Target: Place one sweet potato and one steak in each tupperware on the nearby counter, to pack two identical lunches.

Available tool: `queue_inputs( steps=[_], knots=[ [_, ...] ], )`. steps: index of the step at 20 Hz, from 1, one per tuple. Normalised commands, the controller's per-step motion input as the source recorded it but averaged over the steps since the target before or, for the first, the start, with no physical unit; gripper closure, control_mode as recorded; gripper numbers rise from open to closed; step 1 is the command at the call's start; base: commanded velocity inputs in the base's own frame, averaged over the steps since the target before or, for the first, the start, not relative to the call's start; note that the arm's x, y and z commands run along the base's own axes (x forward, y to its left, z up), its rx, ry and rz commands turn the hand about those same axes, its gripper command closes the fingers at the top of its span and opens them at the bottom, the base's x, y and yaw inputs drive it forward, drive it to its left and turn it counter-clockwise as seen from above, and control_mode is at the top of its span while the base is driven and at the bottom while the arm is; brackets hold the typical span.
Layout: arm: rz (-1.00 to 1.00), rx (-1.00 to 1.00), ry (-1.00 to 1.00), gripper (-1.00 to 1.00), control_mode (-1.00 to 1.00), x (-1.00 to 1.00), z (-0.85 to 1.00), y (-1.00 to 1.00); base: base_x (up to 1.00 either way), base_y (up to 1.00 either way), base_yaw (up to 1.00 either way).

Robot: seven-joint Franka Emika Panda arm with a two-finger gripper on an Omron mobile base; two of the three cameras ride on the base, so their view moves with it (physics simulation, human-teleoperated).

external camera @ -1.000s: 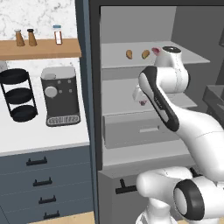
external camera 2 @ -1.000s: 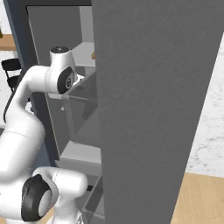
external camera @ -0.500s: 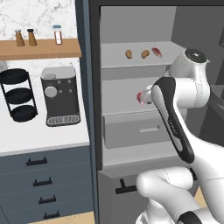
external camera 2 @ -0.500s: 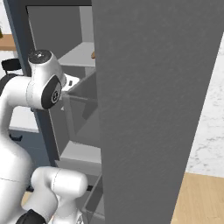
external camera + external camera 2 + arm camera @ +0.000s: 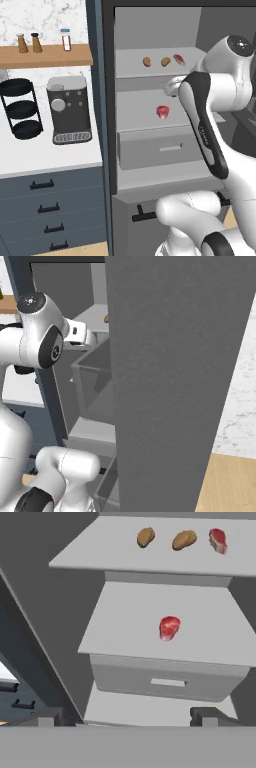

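Facing fridge shelves, the open hand [image 5: 127, 716] shows no readable labels.

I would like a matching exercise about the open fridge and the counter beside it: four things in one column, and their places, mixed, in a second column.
Things:
1. two sweet potatoes
2. lone steak
3. coffee machine
4. three small bottles

Places:
A. white counter, beside the black tiered rack
B. upper fridge shelf, next to another steak
C. brown wooden wall shelf
D. middle fridge shelf, above the drawer

Pairs: 1-B, 2-D, 3-A, 4-C
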Motion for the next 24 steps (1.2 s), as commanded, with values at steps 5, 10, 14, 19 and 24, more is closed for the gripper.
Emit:
queue_inputs(
  steps=[5,10,14,19,24],
  knots=[
    [0.00,0.00,-0.07,-1.00,-1.00,0.28,0.49,0.00,0.00,0.00,0.00],
    [-0.01,0.00,-0.14,-1.00,-1.00,0.35,0.19,0.00,0.00,0.00,0.00],
    [-0.07,0.00,-0.21,-1.00,-1.00,0.49,-0.02,0.00,0.00,0.00,0.00],
    [-0.06,0.00,-0.14,-1.00,-1.00,0.24,-0.01,-0.04,0.00,0.00,0.00],
    [0.00,0.03,0.23,-1.00,-1.00,0.54,0.00,0.00,0.00,0.00,0.00]
  ],
)
